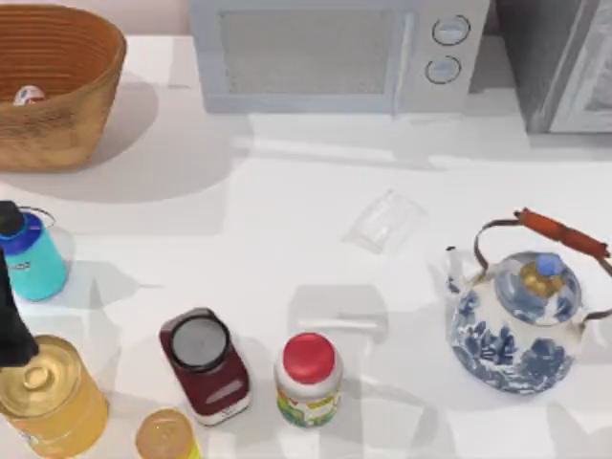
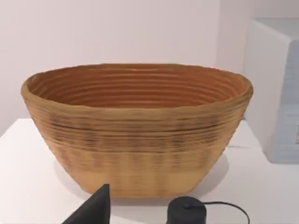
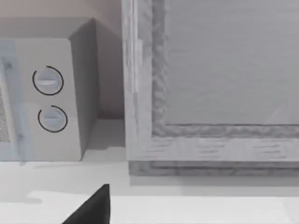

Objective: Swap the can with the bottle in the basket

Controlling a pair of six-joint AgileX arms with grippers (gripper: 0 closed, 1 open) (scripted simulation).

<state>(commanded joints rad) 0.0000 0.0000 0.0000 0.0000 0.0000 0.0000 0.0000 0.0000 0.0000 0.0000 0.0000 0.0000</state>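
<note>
Clutter crowds the near left part of the white table [image 1: 287, 220]: a big yellow gold-lidded tin [image 1: 48, 397] at the left edge, a small orange-yellow cylinder [image 1: 164, 436] just beside it, a dark red jar with a grey lid [image 1: 204, 364] and a white bottle with a red cap and green label [image 1: 308, 379] further right. A blue-and-white teapot with a wire handle [image 1: 516, 320] stands well apart on the right, and a clear, glassy object [image 1: 384, 222] lies near the middle. A microwave [image 1: 335, 53] sits along the far edge, its two dials [image 3: 49, 99] plain in the right wrist view beside a grey framed panel [image 3: 224, 84].

The basket [image 1: 53, 86] stands at the far left corner, and a small object with a white-and-red top, seemingly the can [image 1: 29, 95], lies inside it. The bottle [image 1: 32, 258] stands upright at the left edge, between basket and tin, black cap [image 2: 187, 211] on.

The left gripper [image 1: 11, 330] hangs dark at the left edge, right over the bottle and the tin; one finger [image 2: 93, 210] shows beside the cap, and I cannot tell how far it is open or whether it grasps anything. The right gripper's finger [image 3: 93, 207] shows facing the microwave; its opening is equally unclear.

No label writing is readable.
</note>
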